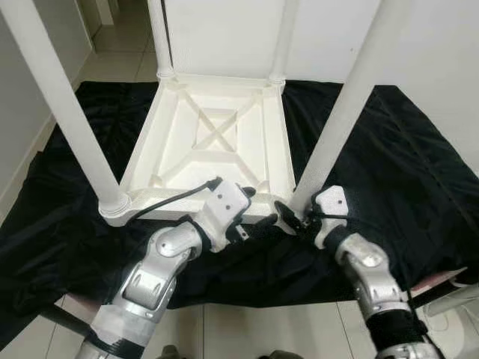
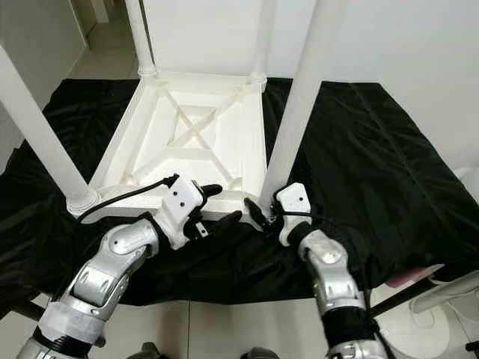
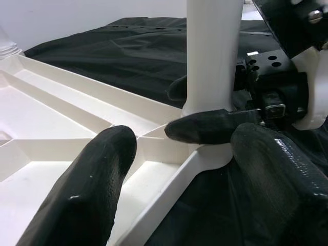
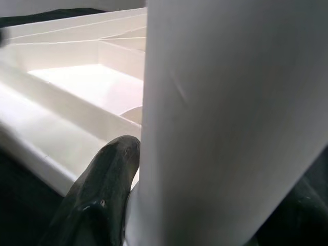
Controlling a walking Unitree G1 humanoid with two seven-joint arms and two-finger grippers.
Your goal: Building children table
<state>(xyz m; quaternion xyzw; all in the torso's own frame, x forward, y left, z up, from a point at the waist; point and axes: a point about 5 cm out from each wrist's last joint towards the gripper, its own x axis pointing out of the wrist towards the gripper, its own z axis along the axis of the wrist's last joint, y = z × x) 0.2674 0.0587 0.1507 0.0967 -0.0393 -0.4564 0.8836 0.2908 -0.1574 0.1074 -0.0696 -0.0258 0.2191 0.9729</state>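
A white plastic children's table [image 1: 217,134] lies upside down on a black cloth. Its legs stand up at the corners, the near right leg [image 1: 344,112] and the near left leg [image 1: 75,112] closest to me. My right gripper [image 1: 293,213] is at the foot of the near right leg [image 4: 230,118], and one finger [image 4: 102,195] presses against its side. In the left wrist view its black fingers lie on both sides of that leg [image 3: 212,51]. My left gripper [image 1: 258,211] is open and straddles the table's near rim [image 3: 169,179] just left of that corner.
The black cloth [image 1: 404,164] spreads wide around the table over a pale tiled floor [image 1: 247,325]. White walls stand behind and to the right. Two far legs [image 1: 159,37] rise at the back. A pink-edged object [image 1: 441,280] lies at the cloth's near right corner.
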